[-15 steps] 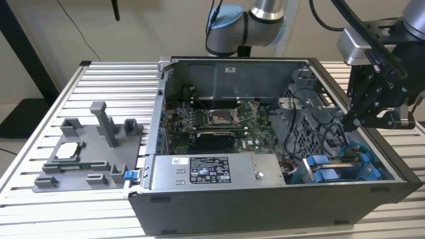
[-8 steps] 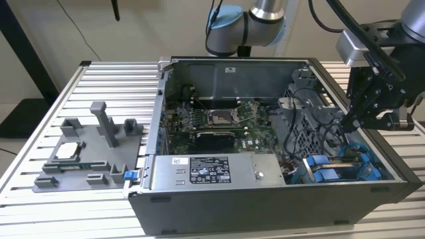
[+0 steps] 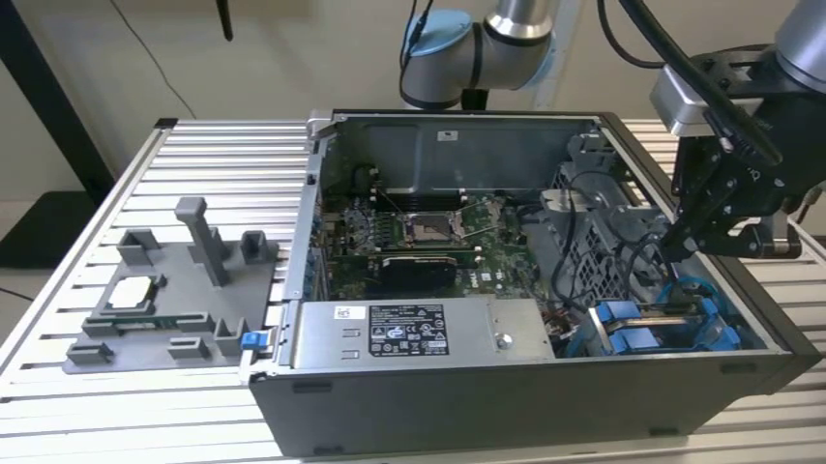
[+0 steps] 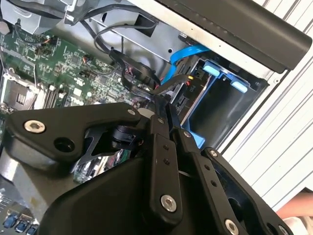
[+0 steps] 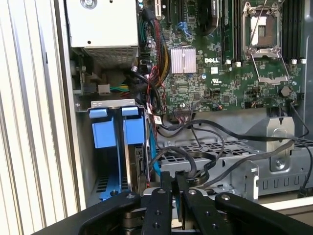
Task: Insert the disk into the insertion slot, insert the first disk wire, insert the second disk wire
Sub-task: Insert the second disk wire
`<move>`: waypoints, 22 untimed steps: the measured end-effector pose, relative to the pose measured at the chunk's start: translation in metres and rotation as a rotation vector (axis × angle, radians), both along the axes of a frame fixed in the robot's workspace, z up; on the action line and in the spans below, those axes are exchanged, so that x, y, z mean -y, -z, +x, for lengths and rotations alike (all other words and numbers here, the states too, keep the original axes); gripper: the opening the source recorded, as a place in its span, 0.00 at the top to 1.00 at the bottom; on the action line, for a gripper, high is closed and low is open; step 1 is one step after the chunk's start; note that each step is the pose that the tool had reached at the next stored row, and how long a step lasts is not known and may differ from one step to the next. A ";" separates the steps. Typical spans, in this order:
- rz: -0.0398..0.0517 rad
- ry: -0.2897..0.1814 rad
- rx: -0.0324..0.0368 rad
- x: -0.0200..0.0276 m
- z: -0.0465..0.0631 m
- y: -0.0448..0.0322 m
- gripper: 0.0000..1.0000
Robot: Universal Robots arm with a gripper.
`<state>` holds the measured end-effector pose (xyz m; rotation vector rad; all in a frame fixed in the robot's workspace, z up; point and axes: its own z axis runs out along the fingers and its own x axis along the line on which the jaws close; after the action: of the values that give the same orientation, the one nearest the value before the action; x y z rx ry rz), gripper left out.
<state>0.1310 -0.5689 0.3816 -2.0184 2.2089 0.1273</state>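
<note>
The disk (image 5: 140,164) stands edge-on in its blue frame (image 5: 133,131) inside the insertion slot (image 5: 105,171), at the case's front corner on the exterior view's right (image 3: 652,327). In the second wrist view the slot (image 4: 222,105) shows blue tabs, and the disk's connector end (image 4: 190,90) faces my gripper. My gripper (image 4: 164,104) hovers just off that end, its fingers (image 5: 166,182) pressed close on a black wire (image 4: 146,83) that loops in from the motherboard side. In the exterior view my gripper (image 3: 671,249) hangs over the drive cage, above the slot.
A light blue data cable (image 4: 180,58) runs down beside the bay. Black cables (image 5: 210,147) lie over the grey perforated cage (image 5: 230,169). The power supply (image 3: 413,331) and motherboard (image 3: 413,232) take up the case's middle. A grey fixture (image 3: 168,290) stands on the slatted table (image 3: 77,387).
</note>
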 end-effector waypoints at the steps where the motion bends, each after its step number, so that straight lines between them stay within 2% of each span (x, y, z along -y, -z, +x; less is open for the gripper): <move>1: 0.0001 0.000 -0.0005 0.0004 0.000 0.0001 1.00; 7: 0.0004 0.000 -0.0007 0.0011 -0.004 -0.0034 1.00; 13: 0.0004 0.000 -0.0006 0.0028 -0.018 -0.0034 1.00; 22: 0.0000 -0.001 -0.0010 0.0096 -0.022 0.0014 1.00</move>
<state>0.1089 -0.5785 0.3801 -2.0193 2.2091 0.1284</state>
